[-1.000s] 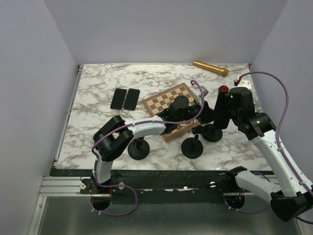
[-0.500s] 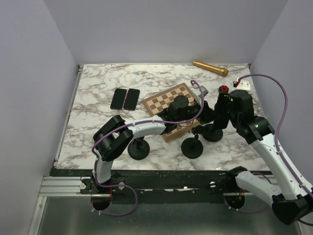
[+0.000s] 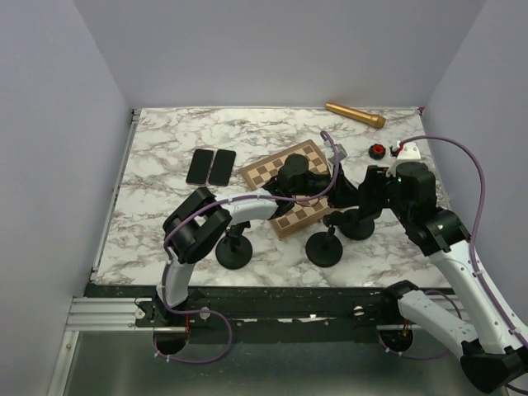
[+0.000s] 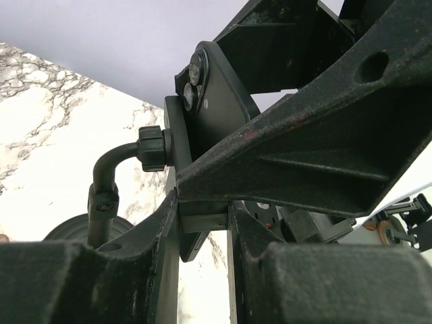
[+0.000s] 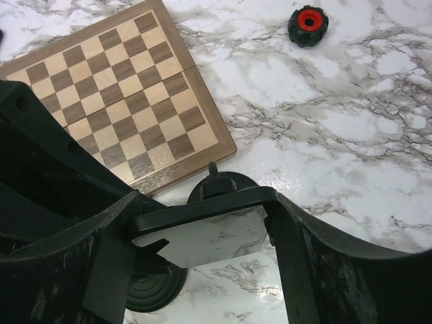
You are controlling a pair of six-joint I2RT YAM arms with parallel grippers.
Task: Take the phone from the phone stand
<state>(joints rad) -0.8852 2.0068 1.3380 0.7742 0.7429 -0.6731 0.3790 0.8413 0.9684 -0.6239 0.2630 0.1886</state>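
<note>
The phone (image 5: 202, 236), its glossy screen mirroring the marble, sits crosswise between the fingers of my right gripper (image 5: 202, 206), which is shut on it. In the left wrist view its black back and camera lenses (image 4: 216, 101) rest against the cradle of the black phone stand (image 4: 108, 179), whose bent neck runs down to a round base. My left gripper (image 4: 202, 226) is shut on the lower part of that cradle. In the top view both grippers meet just right of the chessboard, the left (image 3: 332, 186) and the right (image 3: 358, 195).
A wooden chessboard (image 3: 280, 175) lies under the left arm. Two black phones (image 3: 210, 167) lie flat at the left. Round black stand bases (image 3: 233, 252) (image 3: 324, 248) (image 3: 358, 225) stand near the front. A gold cylinder (image 3: 355, 115) and a red knob (image 3: 377, 150) lie at the back right.
My right arm has shifted slightly, uncovering more of the red knob. My left wrist has shifted slightly left and away. My left gripper stays shut; my right one has just closed.
</note>
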